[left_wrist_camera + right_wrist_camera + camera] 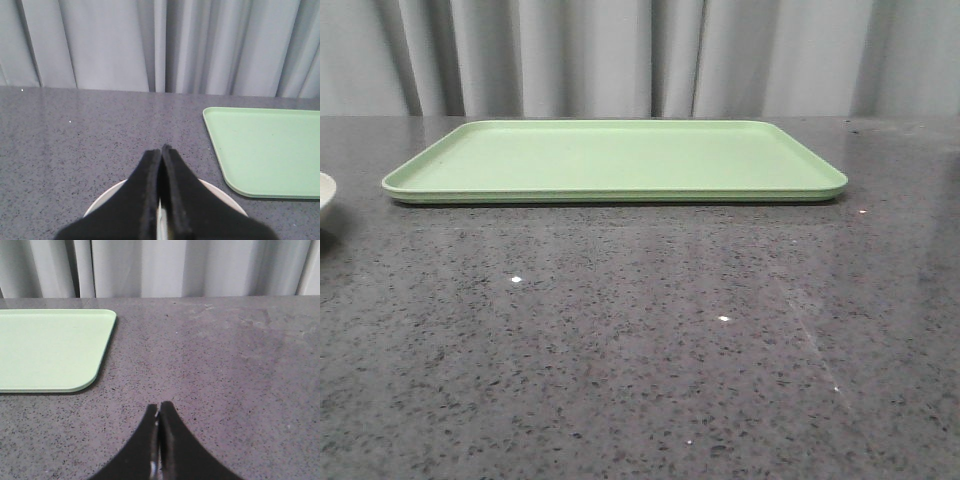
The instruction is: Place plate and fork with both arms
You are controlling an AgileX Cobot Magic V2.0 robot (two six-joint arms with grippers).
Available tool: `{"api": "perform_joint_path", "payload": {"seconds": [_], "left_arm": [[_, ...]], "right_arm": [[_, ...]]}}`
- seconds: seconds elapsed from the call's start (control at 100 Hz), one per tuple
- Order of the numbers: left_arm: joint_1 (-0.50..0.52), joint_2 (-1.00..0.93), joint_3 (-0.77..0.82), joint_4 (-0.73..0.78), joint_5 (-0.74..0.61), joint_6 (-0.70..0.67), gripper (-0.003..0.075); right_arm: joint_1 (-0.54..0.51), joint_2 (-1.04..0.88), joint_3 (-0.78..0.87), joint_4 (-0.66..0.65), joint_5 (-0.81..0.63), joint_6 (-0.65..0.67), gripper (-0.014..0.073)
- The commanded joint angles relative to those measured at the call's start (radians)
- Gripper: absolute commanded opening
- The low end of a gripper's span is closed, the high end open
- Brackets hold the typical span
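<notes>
The cream-white plate (106, 199) lies on the table directly under my left gripper (161, 148). The gripper's black fingers are pressed together and hide most of the plate. Only a sliver of the plate's rim (324, 196) shows at the far left edge of the front view. My right gripper (160, 405) is shut over bare table, to the right of the tray. The fork is not in view. Neither gripper shows in the front view.
A flat light-green tray (620, 160) lies at the back middle of the dark speckled table, with nothing on it. Its corner shows in the left wrist view (270, 150) and in the right wrist view (50, 347). Grey curtains hang behind the table.
</notes>
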Motion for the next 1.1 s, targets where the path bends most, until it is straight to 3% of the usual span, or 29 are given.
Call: {"api": "perform_joint_path", "payload": {"seconds": [0.0,0.23,0.36,0.43,0.59,0.72,1.09], "left_arm": [[-0.008,0.073,-0.079,-0.020,-0.015,-0.001,-0.0020],[-0.008,0.196,-0.153,-0.020,0.030,-0.001,-0.0020],[-0.008,0.222,-0.166,-0.020,0.035,-0.001,0.0008],[-0.008,0.229,-0.173,-0.020,0.039,0.006,0.0081],[-0.008,0.231,-0.173,-0.020,0.037,0.022,0.0330],[-0.008,0.231,-0.173,-0.020,0.039,0.022,0.0470],[-0.008,0.231,-0.175,-0.032,-0.006,0.022,0.0482]], "right_arm": [[-0.002,0.083,-0.102,-0.009,-0.010,-0.004,-0.0067],[-0.002,0.247,-0.225,-0.009,0.099,-0.004,-0.0061],[-0.002,0.305,-0.262,-0.009,0.132,-0.004,0.0033],[-0.002,0.324,-0.272,-0.009,0.134,-0.004,0.0128],[-0.002,0.339,-0.281,-0.009,0.133,-0.004,0.0336],[-0.002,0.339,-0.281,-0.009,0.132,-0.004,0.0423],[-0.002,0.339,-0.281,-0.003,0.093,-0.004,0.0425]]}}
